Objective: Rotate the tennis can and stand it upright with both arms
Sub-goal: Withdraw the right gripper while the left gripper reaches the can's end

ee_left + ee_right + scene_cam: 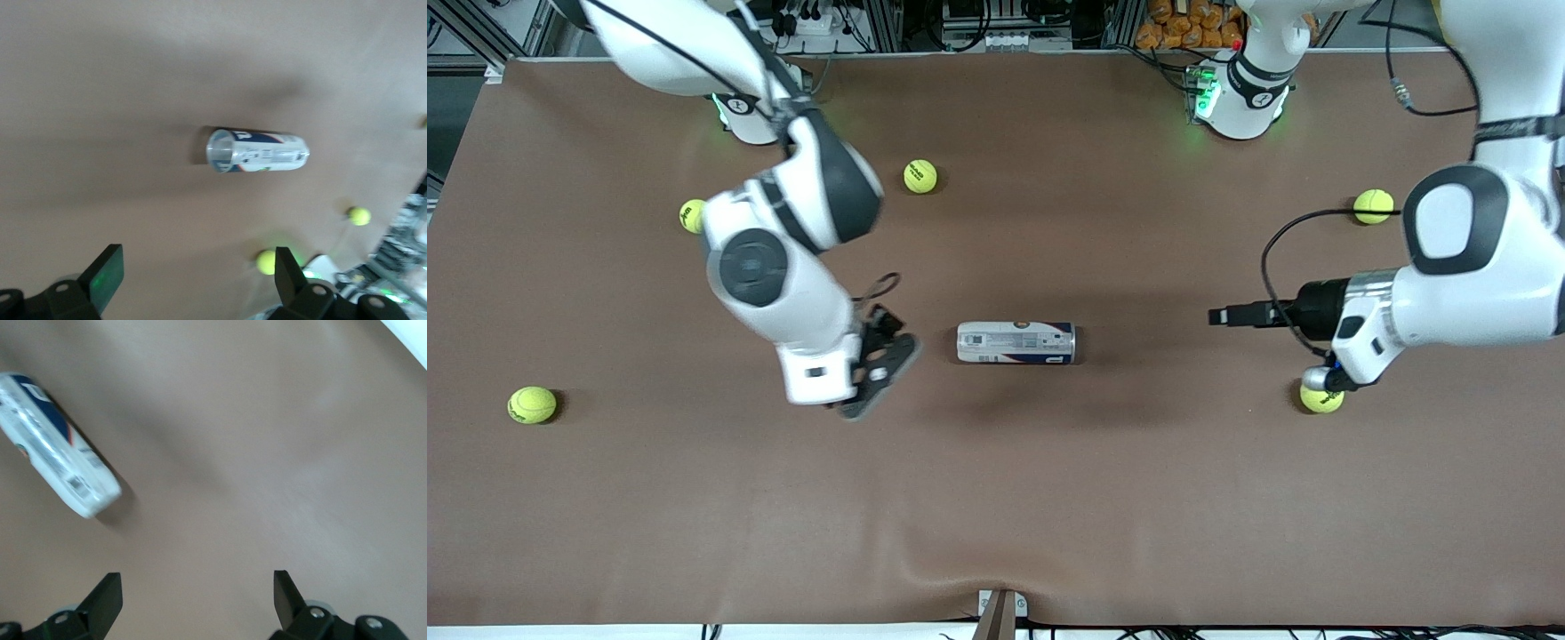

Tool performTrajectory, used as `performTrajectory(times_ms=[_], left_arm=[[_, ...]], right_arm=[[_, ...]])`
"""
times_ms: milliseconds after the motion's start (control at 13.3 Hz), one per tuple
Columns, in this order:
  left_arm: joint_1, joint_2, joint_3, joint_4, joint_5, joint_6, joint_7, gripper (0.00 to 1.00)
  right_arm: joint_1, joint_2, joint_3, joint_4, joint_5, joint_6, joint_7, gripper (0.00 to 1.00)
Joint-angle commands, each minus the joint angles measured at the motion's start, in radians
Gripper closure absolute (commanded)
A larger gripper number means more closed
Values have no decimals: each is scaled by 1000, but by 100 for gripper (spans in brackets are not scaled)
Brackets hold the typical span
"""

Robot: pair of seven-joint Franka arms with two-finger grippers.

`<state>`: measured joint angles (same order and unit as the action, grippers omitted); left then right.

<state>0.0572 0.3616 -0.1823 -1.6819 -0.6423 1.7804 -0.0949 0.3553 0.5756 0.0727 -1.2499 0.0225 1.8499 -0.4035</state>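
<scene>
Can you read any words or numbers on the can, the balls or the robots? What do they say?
None can be read for sure.
The slim clear tennis can with a white and dark-blue label, lying on its side: small print and a barcode-like patch, too small to read.
The yellow-green tennis balls: dark marks, too blurred to read.
The white robot arm bases: a small round dark mark, unreadable.

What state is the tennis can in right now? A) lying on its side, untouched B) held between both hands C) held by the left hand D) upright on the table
A: the tennis can lies on its side on the table, with the open right hand and the open left hand both clear of it.
</scene>
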Motion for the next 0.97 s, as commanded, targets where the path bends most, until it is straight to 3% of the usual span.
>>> performTrajectory(times_ms=[0,225,450,600,900], left_arm=[[-13,34,-5,-39,-95,69,12,0],[-42,83,-8,-105,-227,147,108,0],[-51,161,-8,-157,-378,185,320,0],[-53,203,-8,-170,-443,186,394,0],[-71,266,-8,-194,-609,191,561,0]], right_arm=[[-123,-51,22,-37,20,-34,8,0],[-189,-144,4,-112,28,-40,35,0],[-194,-247,-97,-207,34,-43,92,0],[-220,-313,-125,-267,34,-58,95,0],[-236,-382,-232,-272,34,-167,97,0]])
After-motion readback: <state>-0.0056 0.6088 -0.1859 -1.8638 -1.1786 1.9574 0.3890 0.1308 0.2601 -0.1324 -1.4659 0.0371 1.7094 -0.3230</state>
